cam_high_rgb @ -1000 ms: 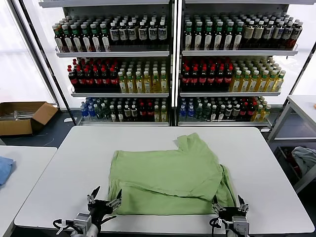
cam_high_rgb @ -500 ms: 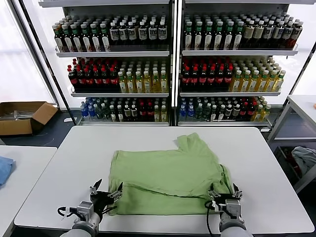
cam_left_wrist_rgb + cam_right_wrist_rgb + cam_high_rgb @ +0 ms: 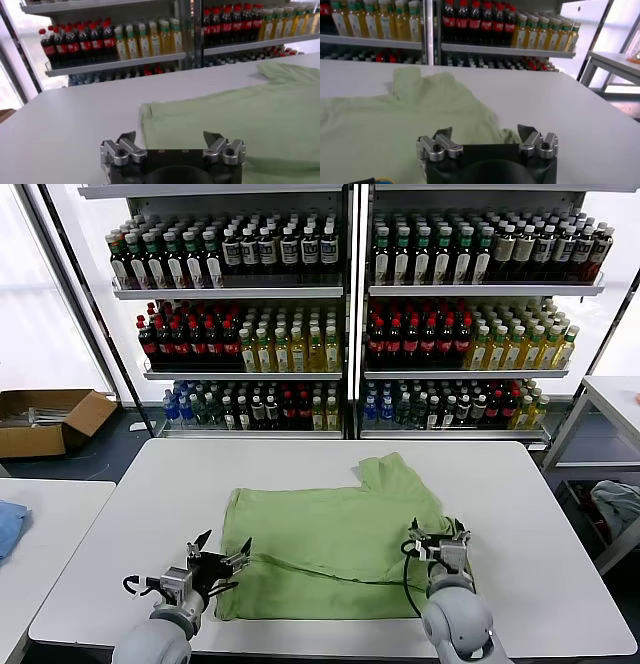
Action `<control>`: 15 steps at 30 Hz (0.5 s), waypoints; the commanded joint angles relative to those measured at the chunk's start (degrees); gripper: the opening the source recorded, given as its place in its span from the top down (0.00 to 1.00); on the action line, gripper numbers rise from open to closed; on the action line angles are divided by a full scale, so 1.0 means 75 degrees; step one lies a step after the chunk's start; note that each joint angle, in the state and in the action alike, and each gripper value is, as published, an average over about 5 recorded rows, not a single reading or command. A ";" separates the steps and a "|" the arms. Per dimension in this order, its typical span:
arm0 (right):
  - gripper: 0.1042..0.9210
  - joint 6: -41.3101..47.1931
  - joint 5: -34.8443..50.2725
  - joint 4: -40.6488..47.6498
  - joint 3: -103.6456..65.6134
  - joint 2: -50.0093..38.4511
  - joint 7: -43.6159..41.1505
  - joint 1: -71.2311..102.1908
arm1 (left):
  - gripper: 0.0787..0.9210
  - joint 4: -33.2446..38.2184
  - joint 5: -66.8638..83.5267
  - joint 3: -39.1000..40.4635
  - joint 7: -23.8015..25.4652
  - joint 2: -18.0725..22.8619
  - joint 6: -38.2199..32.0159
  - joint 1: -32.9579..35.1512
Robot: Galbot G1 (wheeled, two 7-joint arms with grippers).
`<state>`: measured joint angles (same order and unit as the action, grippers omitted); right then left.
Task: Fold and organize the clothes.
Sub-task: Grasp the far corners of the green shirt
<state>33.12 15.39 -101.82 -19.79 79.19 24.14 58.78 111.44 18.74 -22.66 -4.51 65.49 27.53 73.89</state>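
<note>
Left claw (image 3: 221, 557) spread, at shirt's 8 o'clock hem. Right claw (image 3: 437, 539) spread, over 3 o'clock edge. Green polo shirt (image 3: 335, 544) partly folded, mid-counter (image 3: 120, 524). Risk: uneven grabs skew fold; thin pinch catches one layer only.

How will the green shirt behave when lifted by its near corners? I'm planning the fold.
The shirt lies flat with soft creases, so it will probably drape and sag between the left gripper and right gripper. It looks thin, likely light.
</note>
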 commanded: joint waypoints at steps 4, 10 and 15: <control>0.12 0.0010 0.0777 0.1410 0.0121 0.0035 0.0030 -0.2133 | 0.12 -0.1497 0.0871 0.0390 0.0224 -0.0458 0.0100 -0.2342; 0.12 -0.0160 0.1209 0.2984 0.0534 0.0138 -0.0052 -0.3176 | 0.12 -0.3663 0.0867 0.1204 0.0419 -0.0203 0.0031 -0.3995; 0.12 -0.0113 0.0953 0.3848 0.0700 0.0374 -0.0196 -0.3865 | 0.12 -0.4615 0.0907 0.1416 0.0425 0.0097 0.0007 -0.4706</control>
<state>32.55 20.58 -81.42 -15.98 81.59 22.60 37.79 90.05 23.91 -15.38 -2.07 65.38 27.52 50.63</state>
